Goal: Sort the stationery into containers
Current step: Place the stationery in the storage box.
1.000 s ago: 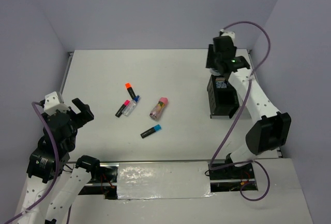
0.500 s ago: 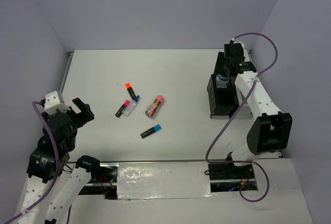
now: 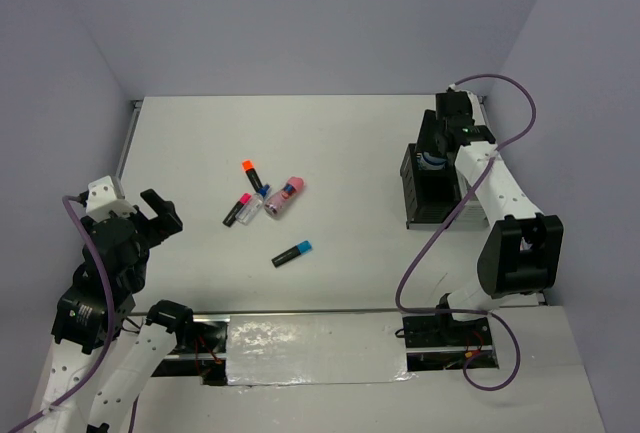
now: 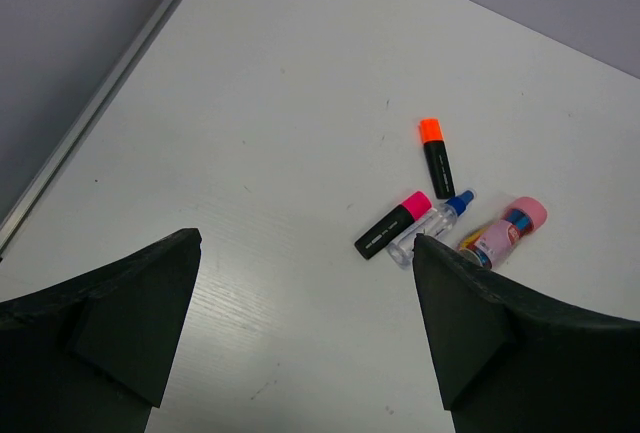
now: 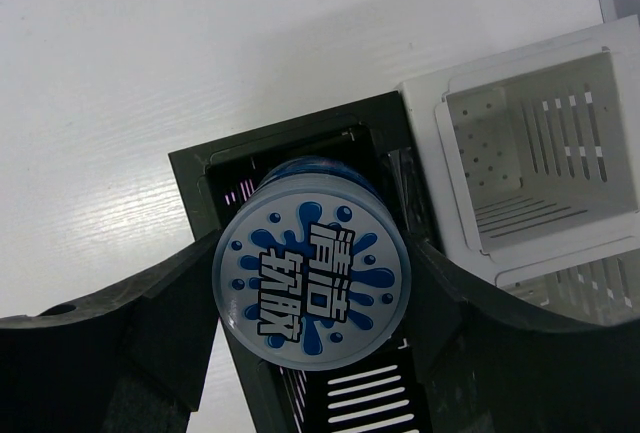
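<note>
Right gripper (image 5: 311,298) clamped on round blue-white patterned tub (image 5: 312,283) over black mesh box organiser (image 5: 196,175), left gripper (image 4: 305,245) jaws wide, empty

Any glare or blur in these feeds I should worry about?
Top view: glare only on the shiny strip at the near edge. Left wrist: orange marker sharp, left fingers dark. Right wrist: print on the tub crisp, right fingers in shadow.
</note>
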`<control>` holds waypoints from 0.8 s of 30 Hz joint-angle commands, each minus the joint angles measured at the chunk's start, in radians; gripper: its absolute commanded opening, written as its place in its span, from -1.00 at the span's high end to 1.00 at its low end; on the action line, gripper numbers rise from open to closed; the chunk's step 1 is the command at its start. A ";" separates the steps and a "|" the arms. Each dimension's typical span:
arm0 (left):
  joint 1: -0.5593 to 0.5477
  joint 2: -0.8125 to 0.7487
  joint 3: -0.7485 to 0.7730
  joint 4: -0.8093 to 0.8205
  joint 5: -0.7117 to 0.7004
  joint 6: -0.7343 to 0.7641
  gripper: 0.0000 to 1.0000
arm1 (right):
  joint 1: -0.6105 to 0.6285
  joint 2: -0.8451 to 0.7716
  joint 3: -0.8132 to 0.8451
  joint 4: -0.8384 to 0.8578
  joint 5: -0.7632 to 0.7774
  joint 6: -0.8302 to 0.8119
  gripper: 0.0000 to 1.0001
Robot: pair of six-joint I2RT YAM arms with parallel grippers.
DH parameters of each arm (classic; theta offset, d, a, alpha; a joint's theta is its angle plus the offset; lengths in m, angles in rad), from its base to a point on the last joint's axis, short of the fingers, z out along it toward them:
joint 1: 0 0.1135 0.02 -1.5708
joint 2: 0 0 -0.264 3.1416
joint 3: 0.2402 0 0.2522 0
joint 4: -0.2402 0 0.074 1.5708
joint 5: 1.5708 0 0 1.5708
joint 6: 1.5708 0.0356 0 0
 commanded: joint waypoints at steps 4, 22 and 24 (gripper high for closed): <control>0.003 -0.007 -0.001 0.044 0.004 0.015 -0.99 | -0.005 -0.026 0.007 0.044 -0.009 0.010 0.73; 0.003 0.305 0.060 0.110 0.278 0.058 -0.99 | 0.056 -0.196 0.013 0.011 -0.166 0.027 -0.99; -0.002 0.408 0.075 0.177 0.448 0.047 -0.94 | 0.093 -0.259 -0.035 0.042 -0.257 0.022 -0.99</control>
